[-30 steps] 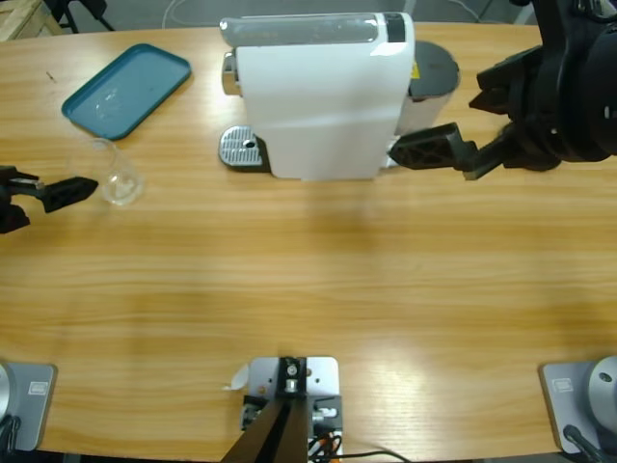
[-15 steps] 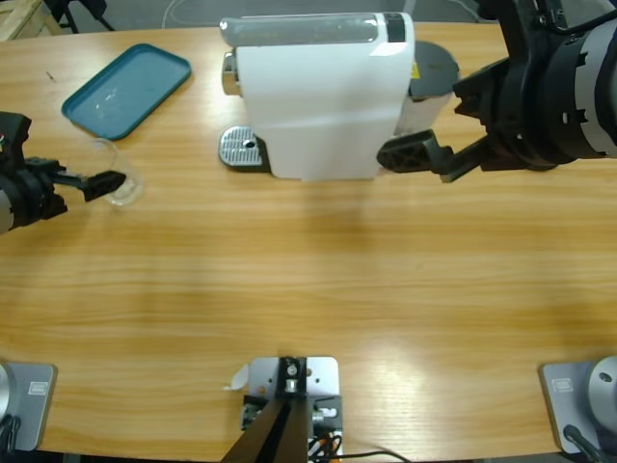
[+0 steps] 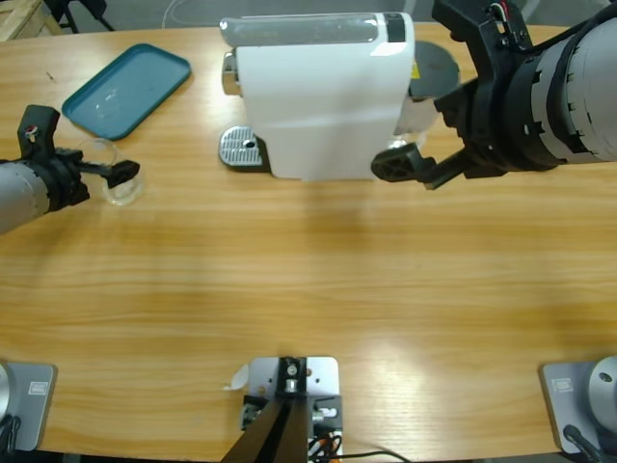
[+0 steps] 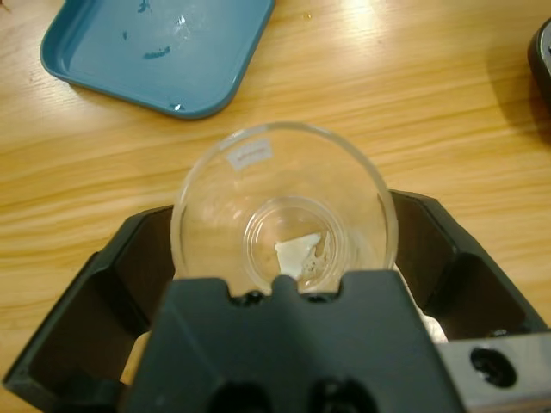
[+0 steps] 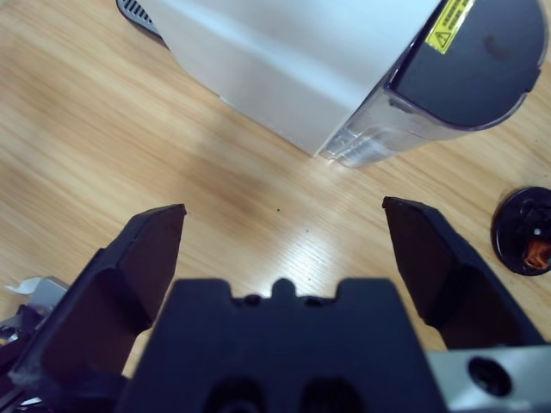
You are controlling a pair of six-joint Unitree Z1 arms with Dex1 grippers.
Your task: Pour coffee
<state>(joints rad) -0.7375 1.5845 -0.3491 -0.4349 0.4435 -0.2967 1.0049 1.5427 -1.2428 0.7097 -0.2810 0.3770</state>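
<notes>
Clear glass cup (image 3: 118,180) and white box-shaped coffee machine (image 3: 318,96), both upright.
Cup at 9 o'clock, a white scrap (image 4: 297,255) showing at its base; machine at 12 o'clock, well apart.

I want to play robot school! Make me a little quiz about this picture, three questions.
1. True or false: the left hand has the clear glass cup between its fingers.
2. What colour is the tray near the cup? A) red B) teal blue C) yellow
3. Fill in: the right hand is wide open and holds ____, beside the white coffee machine.

Key: 1 true; 2 B; 3 nothing.
</notes>
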